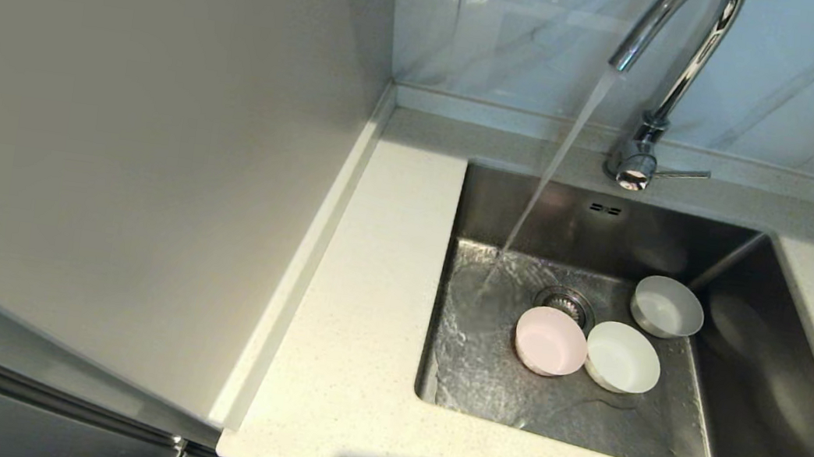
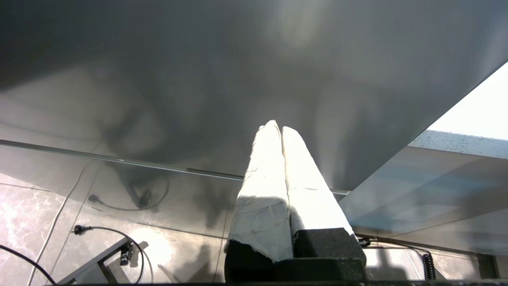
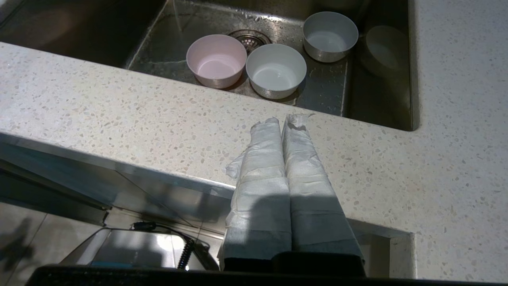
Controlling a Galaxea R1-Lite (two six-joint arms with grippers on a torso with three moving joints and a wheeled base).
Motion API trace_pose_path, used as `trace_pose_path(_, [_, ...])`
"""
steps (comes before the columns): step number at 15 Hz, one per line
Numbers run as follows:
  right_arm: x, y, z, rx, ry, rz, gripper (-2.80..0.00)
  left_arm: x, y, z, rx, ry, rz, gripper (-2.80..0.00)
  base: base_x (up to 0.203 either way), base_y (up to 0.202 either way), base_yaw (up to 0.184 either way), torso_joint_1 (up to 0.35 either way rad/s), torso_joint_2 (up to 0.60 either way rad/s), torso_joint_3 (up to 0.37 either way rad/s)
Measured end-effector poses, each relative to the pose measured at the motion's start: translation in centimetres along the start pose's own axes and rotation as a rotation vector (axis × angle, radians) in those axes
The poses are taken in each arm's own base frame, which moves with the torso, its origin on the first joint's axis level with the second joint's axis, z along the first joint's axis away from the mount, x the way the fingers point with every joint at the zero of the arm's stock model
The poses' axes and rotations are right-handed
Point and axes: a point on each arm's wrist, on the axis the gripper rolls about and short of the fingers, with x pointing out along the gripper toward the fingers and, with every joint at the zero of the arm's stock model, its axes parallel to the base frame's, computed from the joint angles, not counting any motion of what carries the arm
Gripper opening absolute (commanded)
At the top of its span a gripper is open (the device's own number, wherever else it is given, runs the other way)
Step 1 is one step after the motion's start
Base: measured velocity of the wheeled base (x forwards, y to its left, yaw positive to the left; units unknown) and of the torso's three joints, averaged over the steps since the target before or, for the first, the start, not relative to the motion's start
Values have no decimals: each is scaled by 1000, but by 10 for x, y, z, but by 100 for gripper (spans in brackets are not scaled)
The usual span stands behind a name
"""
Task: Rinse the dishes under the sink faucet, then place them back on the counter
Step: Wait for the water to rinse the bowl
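Observation:
Three bowls stand upright on the floor of the steel sink: the pink bowl by the drain, the white bowl to its right, the grey bowl behind. Water runs from the chrome faucet onto the sink floor left of the pink bowl, touching no bowl. My right gripper is shut and empty over the counter's front edge, short of the sink. My left gripper is shut and empty, left of the counter by a grey panel.
A tall beige wall panel borders the counter on the left. The faucet's thin lever points right. The strainer drain lies just behind the pink bowl. Cables lie on the tiled floor below.

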Motion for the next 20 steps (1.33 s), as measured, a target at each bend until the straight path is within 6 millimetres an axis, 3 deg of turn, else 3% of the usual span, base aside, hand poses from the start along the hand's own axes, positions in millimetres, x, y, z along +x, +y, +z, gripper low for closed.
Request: trace_pose_path(20, [0, 0, 0, 1, 0, 0, -280, 0, 0, 0, 0, 0, 0, -280, 0, 0, 0, 0, 0, 0])
